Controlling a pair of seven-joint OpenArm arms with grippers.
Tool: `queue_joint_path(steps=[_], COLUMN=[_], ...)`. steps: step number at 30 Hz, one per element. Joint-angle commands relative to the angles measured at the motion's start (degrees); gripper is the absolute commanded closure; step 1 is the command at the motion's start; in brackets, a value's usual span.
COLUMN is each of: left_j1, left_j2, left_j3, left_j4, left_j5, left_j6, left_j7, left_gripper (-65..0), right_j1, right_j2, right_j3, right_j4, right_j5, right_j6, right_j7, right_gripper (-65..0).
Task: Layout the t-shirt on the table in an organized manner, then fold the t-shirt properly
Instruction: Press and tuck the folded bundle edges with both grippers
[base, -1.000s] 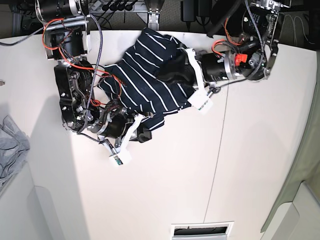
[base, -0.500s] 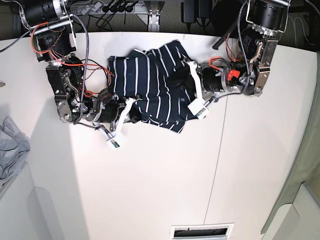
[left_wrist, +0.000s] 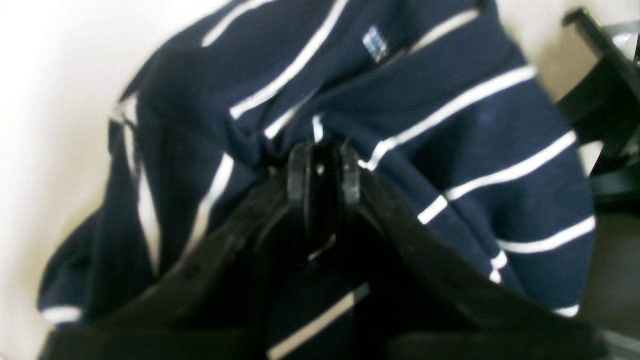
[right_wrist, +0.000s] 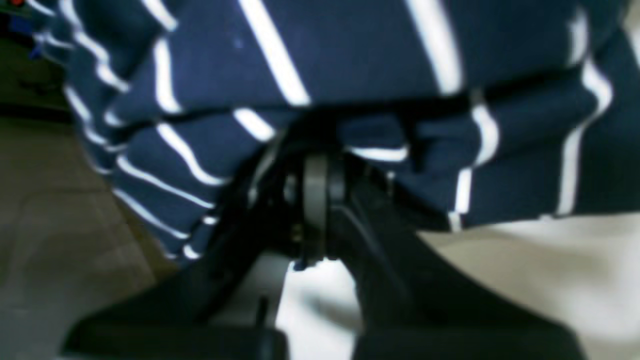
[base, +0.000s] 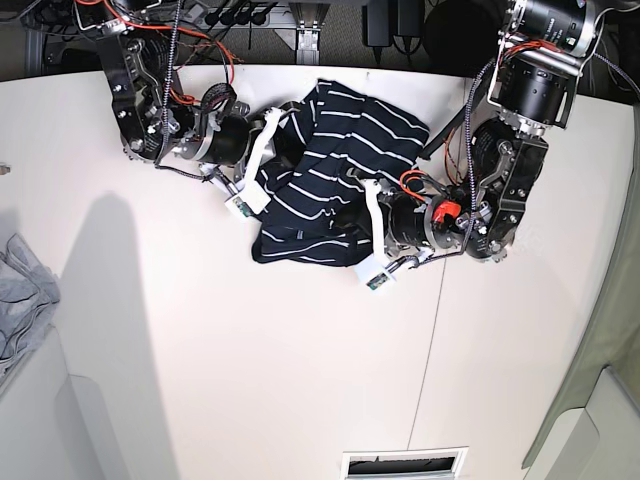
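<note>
apparently both end effectors, left and right, pinch one t-shirt.

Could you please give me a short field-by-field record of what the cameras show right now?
garment: t-shirt, bunched, not laid flat
surface: table
left gripper: shut on a fold of the shirt
right gripper: shut on the shirt's edge
off to the side: grey cloth at the table's edge
fold status: not started
</note>
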Motion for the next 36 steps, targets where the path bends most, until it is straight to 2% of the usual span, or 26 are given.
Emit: queue_joint_path(steps=[1, 6, 10, 13, 17, 19, 21, 24, 27, 31, 33, 36], left_j1=[-1.2, -1.1, -0.9, -0.2, 2.3, 4.5, 6.8, 9.4, 11.1, 12.2, 12.0, 11.0], left_j2=[-1.2, -5.7, -9.4, -11.6, -13.7, -13.7, -13.6, -13.6, -12.5, -8.9, -8.0, -7.9], left_j3=[-0.2, -0.2, -0.2, -0.2, -1.0, -2.7, -4.7, -6.6, -6.6, -6.6, -6.6, -6.8], left_j4=[1.1, 6.0, 11.3, 13.9, 14.3, 14.2, 13.8, 11.4, 6.5, 0.5, 0.1, 0.5], left_j5=[-1.9, -10.4, -17.7, -18.9, -18.6, -17.5, -14.3, -9.6, -7.2, -4.6, -4.4, -5.0], left_j6=[-0.3, -0.3, -0.3, -0.3, -0.3, -0.3, -0.3, -0.3, -0.3, -0.3, -0.3, -0.3], left_j7=[-0.1, 2.1, 5.4, 6.2, 5.7, 4.4, 0.8, -4.9, -6.1, -8.2, -9.8, -9.4], left_gripper=[-8.6, -8.6, -8.6, -8.6, -8.6, -8.6, -8.6, -8.6, -8.6, -8.6, -8.6, -8.6], right_j1=[1.0, 1.0, 1.9, 3.7, 5.7, 6.1, 6.8, 8.0, 8.5, 8.4, 8.4, 8.3], right_j2=[-0.2, -0.2, -0.2, -0.9, -3.9, -5.4, -6.6, -7.0, -7.0, -5.1, -4.3, -4.1], right_j3=[0.9, 6.1, 9.4, 9.5, 8.5, 6.6, 3.8, -0.8, -2.2, -2.1, -2.1, -2.1], right_j4=[1.9, 6.0, 8.6, 8.7, 8.7, 8.0, 5.7, -0.8, -9.2, -17.9, -18.7, -17.0], right_j5=[1.5, 1.6, 4.9, 5.6, 5.6, 4.6, 0.5, -7.0, -11.7, -11.5, -9.9, -8.6], right_j6=[0.4, 0.4, 0.4, 0.4, 0.5, 0.5, 0.5, 0.4, 0.4, 0.4, 0.4, 0.4], right_j7=[1.6, 1.6, 1.6, 1.3, 0.3, 0.5, 1.6, 5.0, 7.4, 12.7, 13.2, 13.1], right_gripper=[0.0, 0.0, 0.0, 0.0, 0.0, 0.0, 0.0, 0.0, 0.0, 0.0, 0.0, 0.0])
